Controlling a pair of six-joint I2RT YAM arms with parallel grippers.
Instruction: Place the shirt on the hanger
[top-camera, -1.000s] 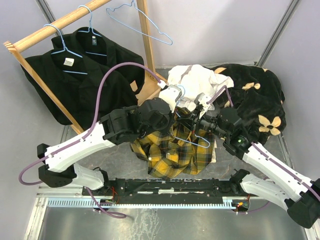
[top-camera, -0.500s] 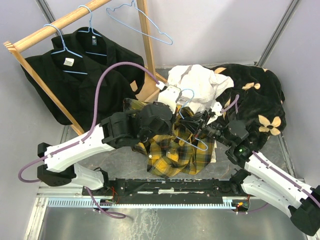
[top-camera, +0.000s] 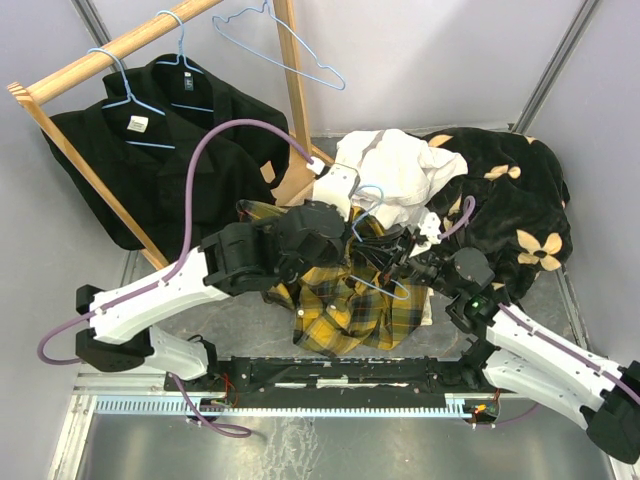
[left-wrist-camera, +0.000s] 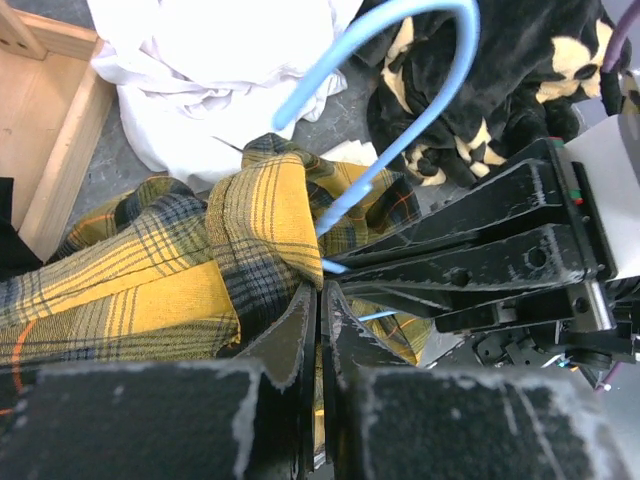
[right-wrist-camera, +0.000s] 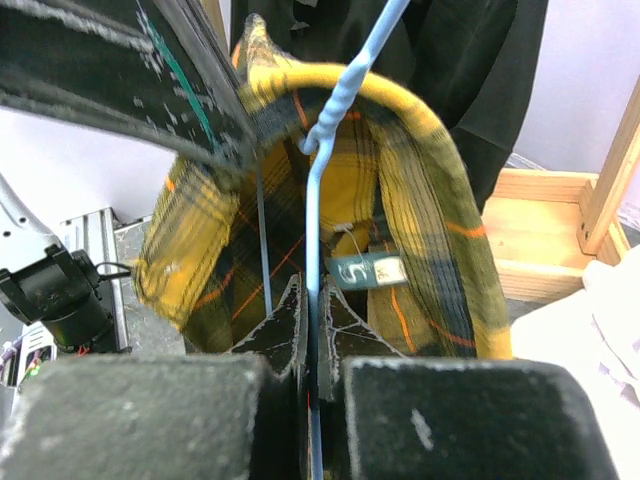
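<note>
From above you see the yellow-and-black plaid flannel shirt (top-camera: 350, 315) bunched between the arms around the thin light-blue wire hanger (top-camera: 372, 187), while your left wrist view shows the left tool (left-wrist-camera: 320, 295) pinched shut on its collar, seemingly holding the neck open, and your right wrist view shows the right tool (right-wrist-camera: 308, 300) clamped on the wire, steadying it inside.

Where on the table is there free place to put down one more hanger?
Bare table shows between the left arm and the shirt, and in front of the flowered cloth. The middle is crowded: left gripper, right gripper, hanger, with the white shirt behind.
</note>
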